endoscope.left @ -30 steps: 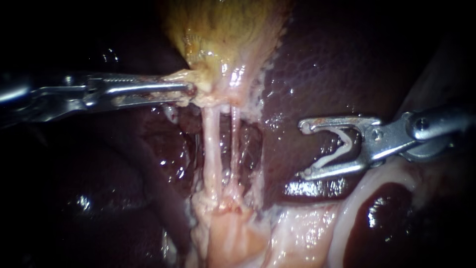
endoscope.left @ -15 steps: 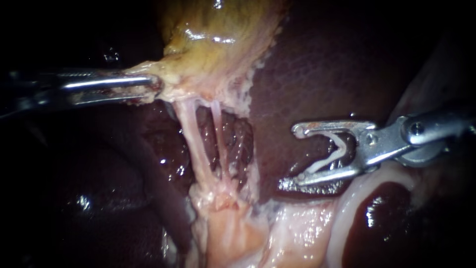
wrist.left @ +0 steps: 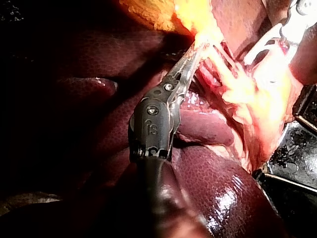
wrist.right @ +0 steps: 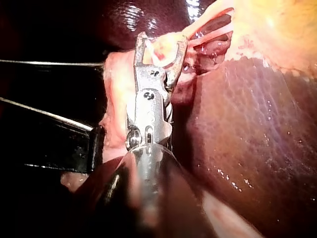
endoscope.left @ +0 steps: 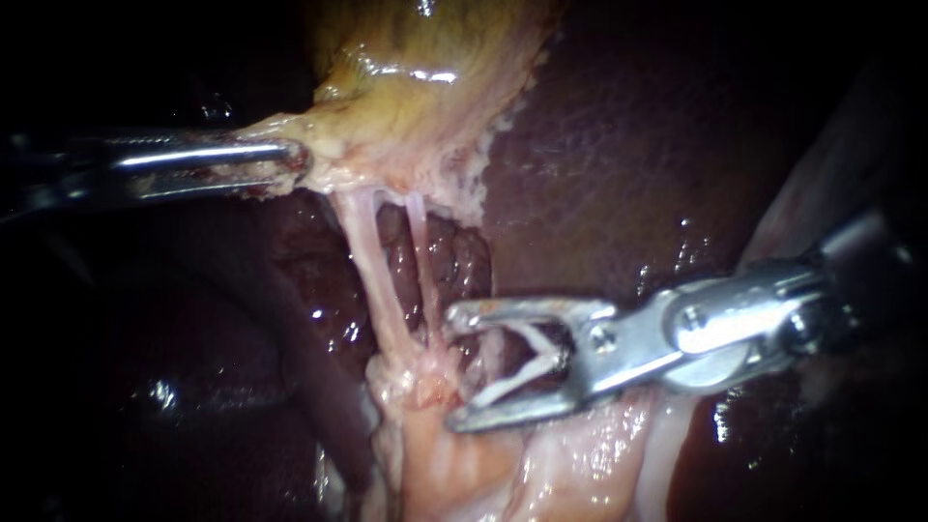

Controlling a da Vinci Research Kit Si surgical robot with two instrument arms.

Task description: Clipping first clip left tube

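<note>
Pale pink and pulled taut, the left tube [endoscope.left: 375, 275] runs from the yellowish neck of the gallbladder [endoscope.left: 416, 87] down to a mound of pink tissue [endoscope.left: 435, 454]. It lies just beyond the tips of the right instrument [endoscope.left: 452, 367], outside its jaws. The thinner right tube [endoscope.left: 422, 256] stands between the left tube and those tips. Its lower end is just beside the tip of the upper jaw; whether they touch I cannot tell.

The right instrument's jaws stand wide apart and carry a white V-shaped clip [endoscope.left: 512, 372]. The clip's legs rest against both jaws and its mouth faces the tubes ahead.

On the far side of both tubes, well apart from the right instrument, the left instrument [endoscope.left: 290, 162] has its jaws clamped on the gallbladder's edge near the tubes' upper ends. Dark red liver [endoscope.left: 619, 164] lies behind the tubes and beneath the right instrument's shaft.
</note>
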